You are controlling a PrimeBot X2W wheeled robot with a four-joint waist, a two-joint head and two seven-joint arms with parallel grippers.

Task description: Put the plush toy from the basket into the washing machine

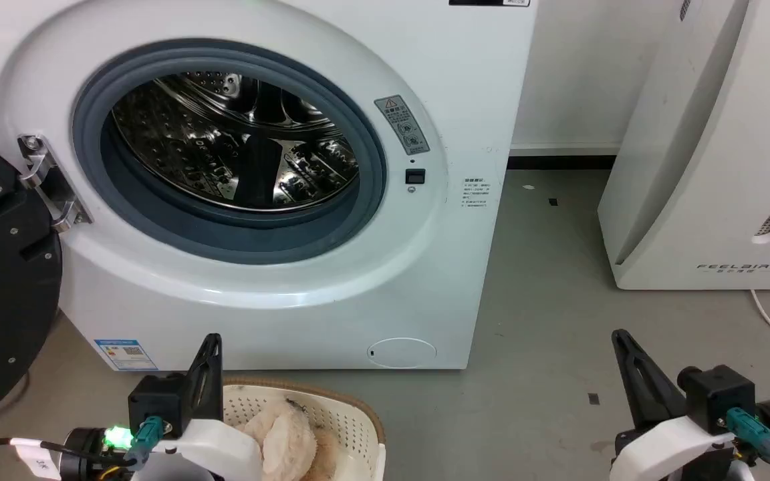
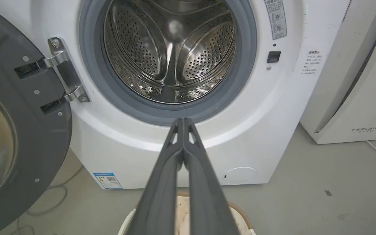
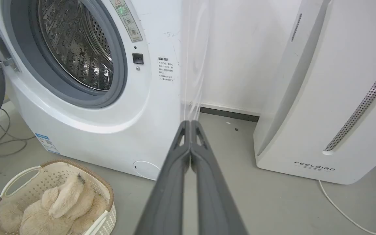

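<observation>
Right wrist view: this one gives me most of the basket [image 3: 86,172], standing on the floor [image 3: 273,202] just in front of the washing machine [image 3: 116,130]. The plush toy [image 3: 54,205] lies inside it and covers most of the bottom.

Head view: I get the far end of the basket; the toy is partly hidden behind the left gripper [image 1: 212,342].

Left wrist view: a sliver of the brown rim under the fingers, but the straightest look into the drum [image 2: 171,55], with perforated steel walls and paddles in plain sight. The door [image 2: 15,130] is swung open to the left on its hinge [image 2: 64,75].

Left gripper: fingers pressed together, holding nothing, above the basket, tips pointing at the lower edge of the grey seal [image 2: 90,65].

Right gripper [image 3: 190,123]: fingers likewise together, holding nothing, over the floor between the washer and the white appliance [image 3: 321,98], well apart from the basket.

A white cable [image 3: 344,212] runs on the floor beside the appliance
</observation>
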